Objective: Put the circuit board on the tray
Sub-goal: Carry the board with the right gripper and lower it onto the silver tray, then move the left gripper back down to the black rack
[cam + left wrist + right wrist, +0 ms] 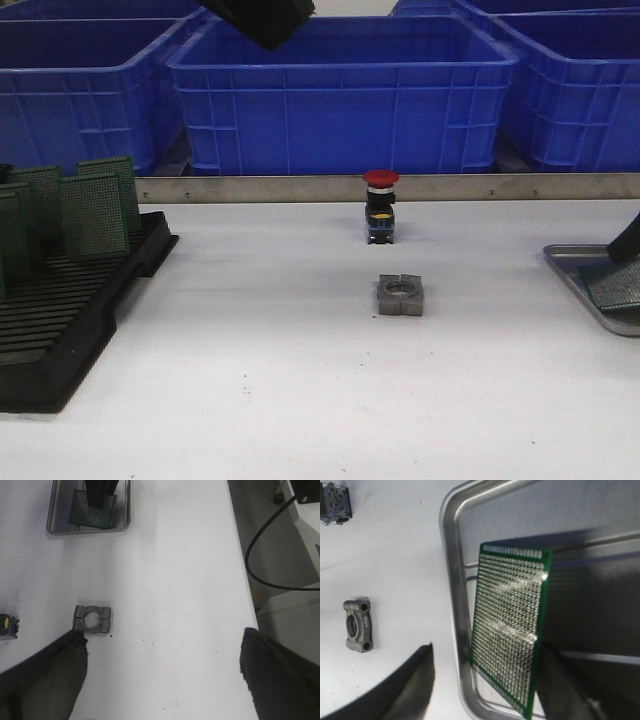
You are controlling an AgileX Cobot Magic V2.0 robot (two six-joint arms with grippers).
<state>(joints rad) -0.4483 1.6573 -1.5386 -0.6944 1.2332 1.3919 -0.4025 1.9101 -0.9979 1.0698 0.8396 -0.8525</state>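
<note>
Over tray [451, 580], my right gripper [485, 680] stands spread, circuit board [510, 625] between fingers, tilted on tray floor, long axis toward me. Left gripper [162, 675] open, well apart.

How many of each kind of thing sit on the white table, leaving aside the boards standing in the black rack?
Black slotted plastic rack: 1
Red-capped push button: 1
Grey metal clamp block: 1
Silver-grey metal tray: 1
Green perforated circuit board in the tray: 1
Total: 5
</note>
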